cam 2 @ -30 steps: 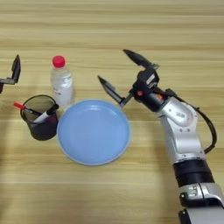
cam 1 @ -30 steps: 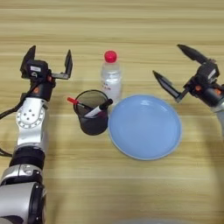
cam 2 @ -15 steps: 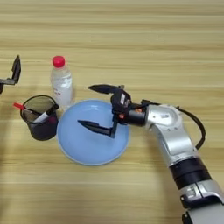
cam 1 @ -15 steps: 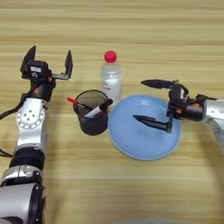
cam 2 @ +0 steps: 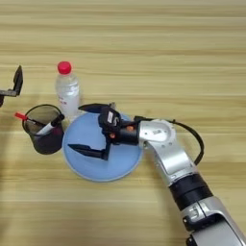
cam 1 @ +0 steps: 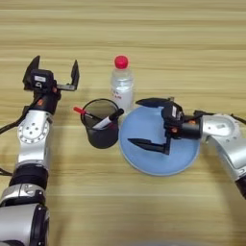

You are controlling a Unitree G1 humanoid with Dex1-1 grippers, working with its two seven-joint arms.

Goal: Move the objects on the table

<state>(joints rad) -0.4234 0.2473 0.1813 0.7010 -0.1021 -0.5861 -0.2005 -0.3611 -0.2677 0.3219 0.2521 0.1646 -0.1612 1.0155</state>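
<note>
Objects on the table (cam 1: 144, 43): a pen cup and a bottle, both left of the right gripper. Table: broad light wood, plank grain running across, filling the view under everything.

Round light-blue plate (cam 1: 185, 158): lying flat directly beneath the right gripper, its left rim just beside the pen cup, its far rim touching or nearly touching the bottle's base.

Right gripper (cam 1: 146, 123): reaching in from the right, hanging over the plate's left half, two black fingers spread wide apart, gripping nothing. Far finger (cam 1: 150, 102) pointing left near the bottle's foot; near finger (cam 1: 146, 144) low over the plate, whether touching it cannot be told.

Left gripper (cam 1: 53, 72): parked well to the left and further back, fingers apart and pointing away, empty, up-left of the pen cup.

Black mesh pen cup (cam 1: 100, 129): upright, just left of the right gripper's fingertips, between the two arms. Inside, a red marker (cam 1: 80, 111) leaning left and a black-capped marker (cam 1: 109, 118) leaning right.

Clear plastic bottle (cam 1: 122, 86): upright, red cap (cam 1: 121, 61) on top, just behind and left of the right gripper's far finger, behind the pen cup.
</note>
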